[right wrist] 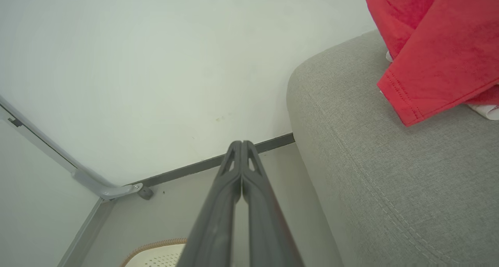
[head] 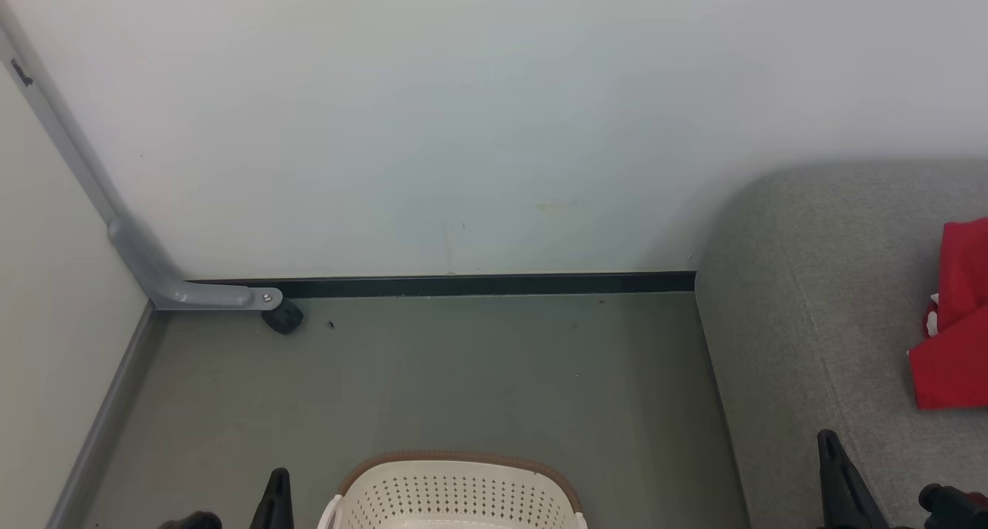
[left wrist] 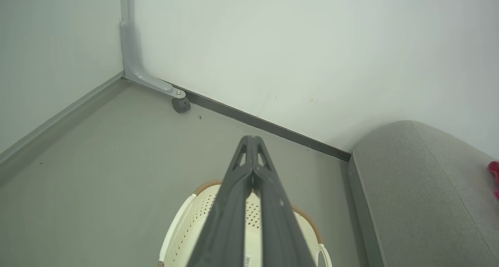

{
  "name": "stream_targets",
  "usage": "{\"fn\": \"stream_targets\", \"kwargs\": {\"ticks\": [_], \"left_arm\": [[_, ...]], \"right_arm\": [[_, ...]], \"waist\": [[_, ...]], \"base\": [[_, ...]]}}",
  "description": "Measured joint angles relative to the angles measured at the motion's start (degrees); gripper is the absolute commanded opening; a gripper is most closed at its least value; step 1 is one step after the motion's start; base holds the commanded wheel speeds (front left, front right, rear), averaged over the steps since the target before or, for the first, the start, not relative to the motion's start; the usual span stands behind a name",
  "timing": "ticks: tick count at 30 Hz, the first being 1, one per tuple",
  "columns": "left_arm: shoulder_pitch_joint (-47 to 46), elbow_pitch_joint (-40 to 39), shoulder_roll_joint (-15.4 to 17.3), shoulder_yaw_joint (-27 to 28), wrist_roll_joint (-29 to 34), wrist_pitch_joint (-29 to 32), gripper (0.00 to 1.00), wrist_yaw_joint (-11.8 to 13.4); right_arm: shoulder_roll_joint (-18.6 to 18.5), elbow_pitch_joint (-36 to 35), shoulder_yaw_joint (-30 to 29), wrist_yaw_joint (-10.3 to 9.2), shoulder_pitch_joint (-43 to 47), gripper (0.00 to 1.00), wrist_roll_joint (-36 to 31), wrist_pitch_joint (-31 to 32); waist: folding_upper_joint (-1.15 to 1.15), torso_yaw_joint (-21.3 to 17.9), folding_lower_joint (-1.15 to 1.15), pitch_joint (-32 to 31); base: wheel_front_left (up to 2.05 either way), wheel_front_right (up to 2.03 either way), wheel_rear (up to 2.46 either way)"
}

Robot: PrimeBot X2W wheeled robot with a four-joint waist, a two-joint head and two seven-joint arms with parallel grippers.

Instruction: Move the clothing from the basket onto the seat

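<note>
The cream perforated basket (head: 455,492) with its brown rim stands on the floor at the bottom centre; its inside is mostly out of frame. Bright red clothing (head: 955,320) lies on the grey seat (head: 803,320) at the right edge. My left gripper (head: 279,479) is shut and empty, just left of the basket. My right gripper (head: 827,440) is shut and empty over the seat's front left part. In the left wrist view the shut fingertips (left wrist: 252,140) hover above the basket (left wrist: 183,228). The right wrist view has the shut gripper (right wrist: 241,144) left of the clothing (right wrist: 440,45) on the seat (right wrist: 390,173).
A pale wall with a black baseboard (head: 478,284) closes the back. A grey metal frame leg with a black castor (head: 282,317) stands in the far left corner beside a side partition (head: 54,320). Grey floor (head: 463,374) lies between basket and wall.
</note>
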Motion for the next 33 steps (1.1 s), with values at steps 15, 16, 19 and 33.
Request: {"fn": "stream_targets", "kwargs": {"ticks": [15, 16, 19, 33], "left_arm": [[-0.2, 0.0, -0.7, 2.7, -10.6, 3.3, 0.0, -2.0], [-0.2, 0.0, -0.7, 2.9, -11.3, 3.4, 0.0, -2.0], [-0.2, 0.0, -0.8, 3.6, -13.0, 3.9, 0.0, -2.6], [-0.5, -0.1, -1.2, 6.1, -22.7, 6.8, 0.0, -4.5]], "right_arm": [[0.9, 0.7, -2.2, 0.91, -0.3, 0.0, 12.3, 3.0], [1.0, 0.7, -2.4, 1.1, -0.4, 0.0, 13.1, 3.1], [1.1, 0.9, -2.8, 1.21, -0.8, 0.0, 15.5, 3.6], [1.9, 1.8, -4.8, 1.98, -1.3, 0.0, 26.7, 6.4]], "waist": [[0.0, -0.2, 0.0, -0.4], [0.0, -0.2, 0.0, -0.4], [0.0, -0.2, 0.0, -0.5], [0.0, -0.4, 0.0, -0.8]], "base": [[0.0, 0.0, 0.0], [0.0, 0.0, 0.0], [0.0, 0.0, 0.0], [0.0, 0.0, 0.0]]}}
